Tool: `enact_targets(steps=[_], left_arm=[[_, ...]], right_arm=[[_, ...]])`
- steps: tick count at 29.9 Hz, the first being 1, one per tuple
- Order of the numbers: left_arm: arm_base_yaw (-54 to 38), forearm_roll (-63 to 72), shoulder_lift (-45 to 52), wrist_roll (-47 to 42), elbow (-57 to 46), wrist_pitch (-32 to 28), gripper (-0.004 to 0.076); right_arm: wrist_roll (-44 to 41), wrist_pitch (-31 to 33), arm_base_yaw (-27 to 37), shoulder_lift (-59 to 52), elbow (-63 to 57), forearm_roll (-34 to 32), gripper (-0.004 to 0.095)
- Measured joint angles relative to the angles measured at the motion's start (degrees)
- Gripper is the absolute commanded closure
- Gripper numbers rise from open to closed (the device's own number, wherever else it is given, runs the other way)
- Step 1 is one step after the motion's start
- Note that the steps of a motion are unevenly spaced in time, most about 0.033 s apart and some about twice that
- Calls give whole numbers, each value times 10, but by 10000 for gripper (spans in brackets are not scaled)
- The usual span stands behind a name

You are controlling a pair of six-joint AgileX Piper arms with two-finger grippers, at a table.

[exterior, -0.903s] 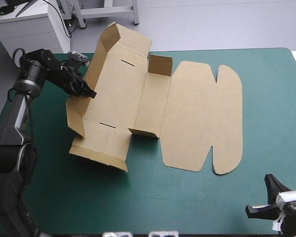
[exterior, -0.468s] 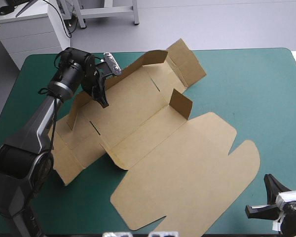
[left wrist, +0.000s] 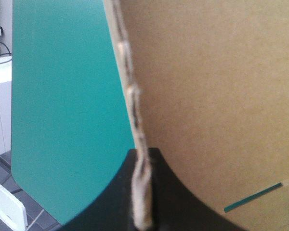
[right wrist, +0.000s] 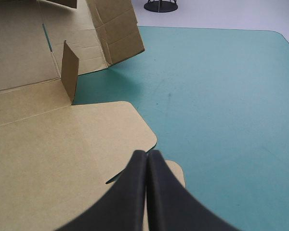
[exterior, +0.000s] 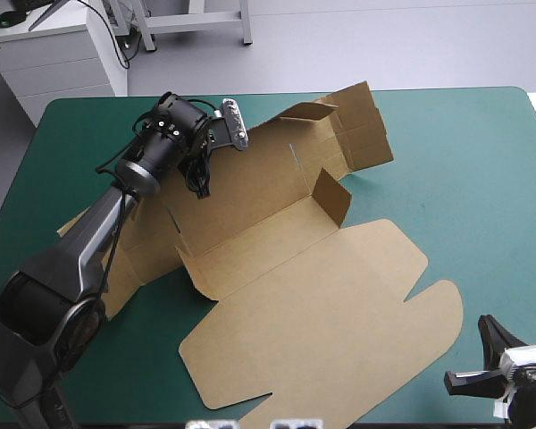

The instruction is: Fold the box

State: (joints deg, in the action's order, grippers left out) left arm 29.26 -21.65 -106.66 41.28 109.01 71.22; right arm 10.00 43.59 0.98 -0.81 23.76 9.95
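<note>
Brown box (exterior: 295, 304) is lying opened out across the teal-green counter (exterior: 464, 161), its broad lid panel flat and its far flaps tilting upward; the left pincer (left wrist: 143, 166) is clamping one raised edge of the board, the sheet's raw rim running up between the all-but-closed black fingers (left wrist: 111, 207); board is filling the space beside that pincer on one side, bare cover on the other; a short flap (exterior: 332, 197) is standing upright ahead of the right pincer (right wrist: 147, 159), which is hanging near the counter's front corner, its two fingers pressed together and gripping nothing; the lid's rounded corner is lying just ahead of and under its tips.
</note>
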Motion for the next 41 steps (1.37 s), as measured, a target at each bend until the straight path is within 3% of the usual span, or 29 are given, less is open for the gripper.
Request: enact_targets(steps=[9, 23, 41], left_arm=[[68, -70, 25, -33, -29, -32, 731], [187, -296, 161, -191, -307, -206, 731], [200, -575, 307, -420, -529, -379, 731]], right_arm=[[0, 0, 0, 0, 0, 0, 926], [0, 0, 0, 0, 0, 2, 926], [0, 0, 0, 0, 0, 3, 926]])
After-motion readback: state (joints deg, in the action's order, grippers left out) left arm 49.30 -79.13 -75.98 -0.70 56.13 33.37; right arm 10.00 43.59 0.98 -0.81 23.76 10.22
